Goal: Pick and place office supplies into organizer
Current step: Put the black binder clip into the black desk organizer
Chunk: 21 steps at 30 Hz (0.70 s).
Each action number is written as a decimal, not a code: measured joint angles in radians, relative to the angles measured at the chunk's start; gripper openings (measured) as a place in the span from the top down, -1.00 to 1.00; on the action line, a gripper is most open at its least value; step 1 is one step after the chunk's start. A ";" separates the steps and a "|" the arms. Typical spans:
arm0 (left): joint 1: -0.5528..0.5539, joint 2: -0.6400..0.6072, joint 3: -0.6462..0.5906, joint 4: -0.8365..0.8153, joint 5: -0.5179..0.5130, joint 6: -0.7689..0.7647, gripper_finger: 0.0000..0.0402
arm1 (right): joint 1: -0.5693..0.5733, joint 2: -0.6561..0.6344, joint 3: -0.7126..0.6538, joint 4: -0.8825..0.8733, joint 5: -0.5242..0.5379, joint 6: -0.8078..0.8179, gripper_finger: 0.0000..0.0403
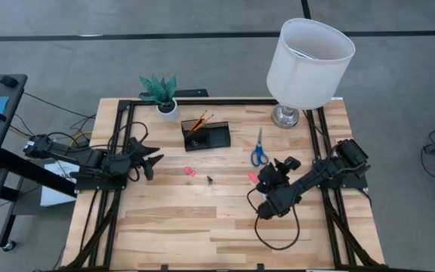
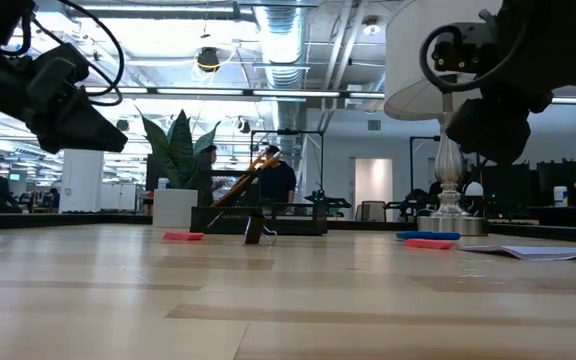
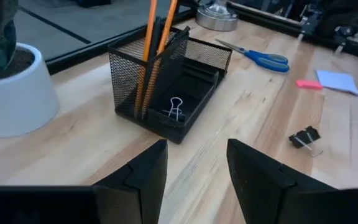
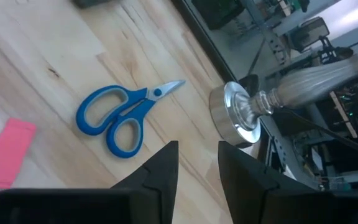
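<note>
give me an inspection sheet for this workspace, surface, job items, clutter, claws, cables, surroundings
Surface: wooden table, black frame rails along its edges.
Job's things: black organizer holds two orange pencils in its cup and a clip in its tray; blue-handled scissors, a pink eraser, a black clip, a second pink piece and a pale blue note pad lie loose on the table.
Clutter: potted plant, white lamp.
Claws: left claw open, empty; right claw empty, jaws slightly parted, near the scissors.
Cables: black loop under the right arm.
Surroundings: grey floor, a side desk at left.
</note>
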 joint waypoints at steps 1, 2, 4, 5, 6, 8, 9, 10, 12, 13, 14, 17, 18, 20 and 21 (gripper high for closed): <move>0.000 0.000 0.000 0.001 0.011 -0.013 0.21 | -0.002 0.000 0.000 0.002 0.000 0.000 0.47; 0.000 0.000 0.000 0.004 0.028 -0.020 0.21 | -0.006 0.000 0.000 0.009 0.000 -0.005 0.47; 0.000 0.004 0.000 0.021 0.093 -0.012 0.21 | -0.012 0.000 0.000 0.016 0.000 -0.008 0.47; 0.000 0.012 0.000 0.033 0.151 0.002 0.21 | -0.014 0.000 0.000 0.016 0.000 -0.008 0.47; 0.000 0.023 0.000 0.050 0.210 0.016 0.21 | -0.017 0.000 0.000 0.016 0.000 -0.008 0.47; -0.001 0.057 0.000 0.107 0.309 0.047 0.21 | -0.020 0.000 0.000 0.016 0.000 -0.008 0.47; -0.001 0.086 0.000 0.152 0.348 0.071 0.21 | -0.023 0.000 0.000 0.018 0.002 -0.008 0.47; -0.001 0.123 0.002 0.196 0.380 0.097 0.21 | -0.024 0.000 0.000 0.022 0.002 -0.008 0.47; -0.001 0.209 0.002 0.286 0.423 0.164 0.21 | -0.026 0.000 0.000 0.029 0.004 -0.008 0.47; -0.001 0.260 0.002 0.330 0.434 0.203 0.21 | -0.027 0.000 0.000 0.033 0.005 -0.008 0.47; -0.001 0.316 0.002 0.375 0.440 0.243 0.21 | -0.030 0.000 0.000 0.038 0.006 -0.009 0.47; -0.001 0.485 0.011 0.464 0.446 0.386 0.21 | -0.031 0.000 0.000 0.052 0.007 -0.029 0.47; -0.001 0.537 0.022 0.478 0.446 0.428 0.21 | -0.031 0.000 0.000 0.058 0.007 -0.034 0.47; -0.001 0.632 0.059 0.506 0.446 0.488 0.21 | -0.031 0.000 0.000 0.064 0.007 -0.034 0.47; -0.001 0.672 0.081 0.512 0.446 0.506 0.21 | -0.031 0.000 0.000 0.064 0.007 -0.034 0.47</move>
